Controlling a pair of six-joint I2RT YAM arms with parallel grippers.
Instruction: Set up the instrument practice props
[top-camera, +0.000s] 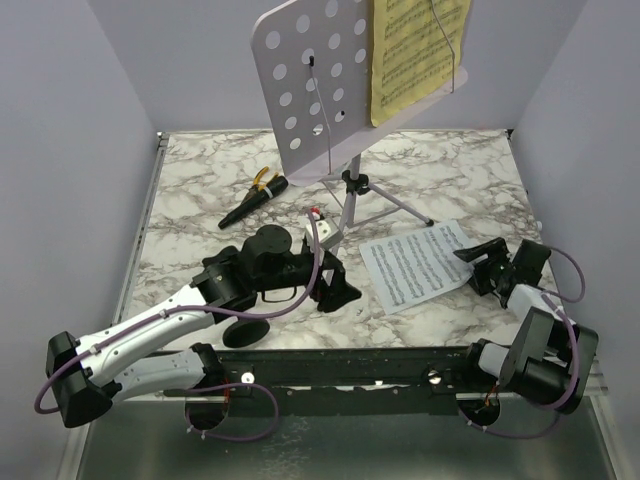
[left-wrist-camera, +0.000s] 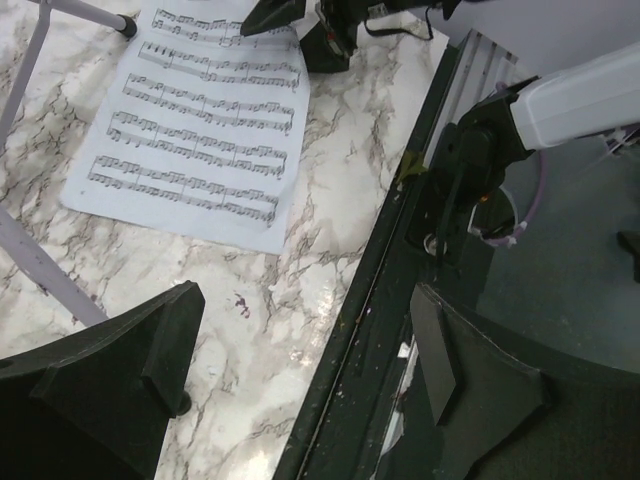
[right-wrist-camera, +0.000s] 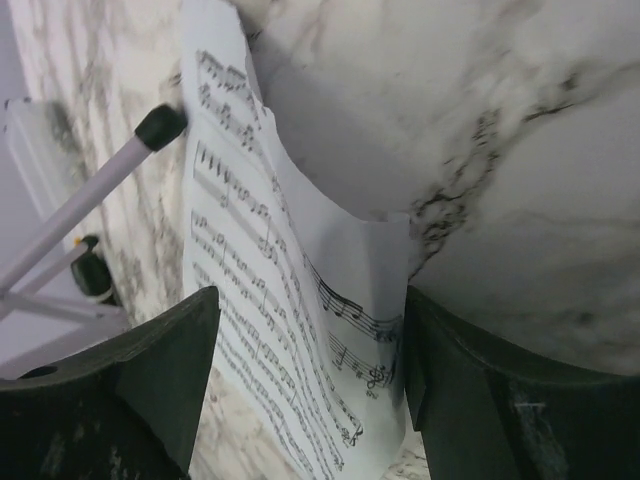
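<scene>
We see the left gripper (top-camera: 337, 288) with its jaws spread wide and nothing between them. In the left wrist view they hang over the near edge of the marble table (top-camera: 200, 250) and the dark rail beside it. Ahead of these jaws, on the left finger's side, the white sheet-music page (top-camera: 415, 265) lies on the marble, well apart from the fingertips. Behind these jaws, under the forearm, a black round base (top-camera: 245, 331) shows, mostly hidden by the arm.

The right gripper (right-wrist-camera: 310, 310) also has its jaws apart, one finger on either side of the white page's edge. That edge curls up off the table into the gap between them. The gap is far wider than the paper, so the sheet is not clamped. We cannot tell whether either pad touches it.

Beyond the right gripper's left finger, a thin lilac tripod leg with a black foot rests on the marble just beside the page. It belongs to the lilac music stand (top-camera: 310, 90), which stands upright past both pairs of jaws. The yellow sheet-music page (top-camera: 415, 55) leans on the right half of its punched desk.

The black microphone (top-camera: 250, 207) lies flat on the table beyond the left wrist, away from both pairs of jaws. It touches the yellow-handled pliers (top-camera: 265, 180).
</scene>
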